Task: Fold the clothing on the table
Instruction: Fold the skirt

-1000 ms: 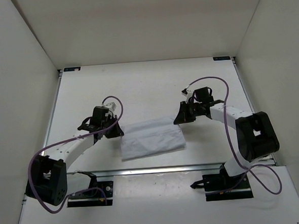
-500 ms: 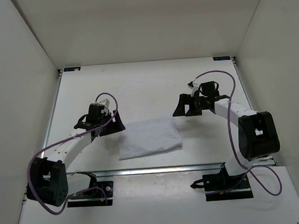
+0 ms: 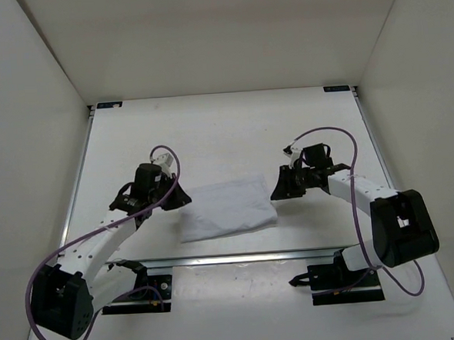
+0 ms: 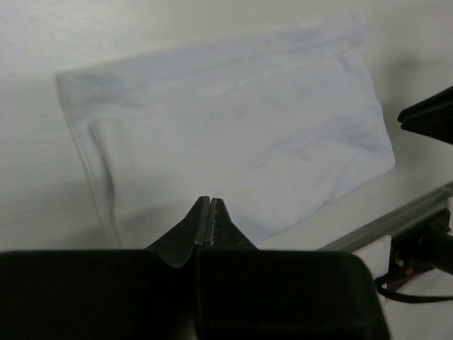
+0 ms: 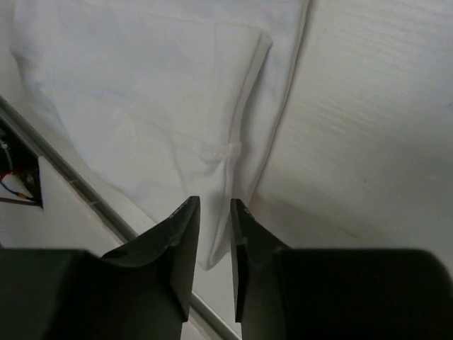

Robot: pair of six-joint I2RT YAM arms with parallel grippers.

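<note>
Found the clothing [image 3: 228, 209] already folded into a layered rectangle on the bench [image 3: 209, 132], between the left fingers [image 4: 205, 219] (pressed shut, empty) and the right fingers [image 5: 194, 216] (narrowly parted, empty), with seemingly little left.

Plain white left wall [image 3: 33, 151], back wall [image 3: 219, 39] and right wall [image 3: 426, 88] box in a white matte table [image 3: 225, 131]. Small dark brackets [image 3: 109, 105] sit at its two far corners. A metal rail [image 3: 240, 256] runs along the near edge, with a white ledge [image 3: 243, 311] nearer still. Light even and soft, shadows faint, back wall greyer than the table.
</note>
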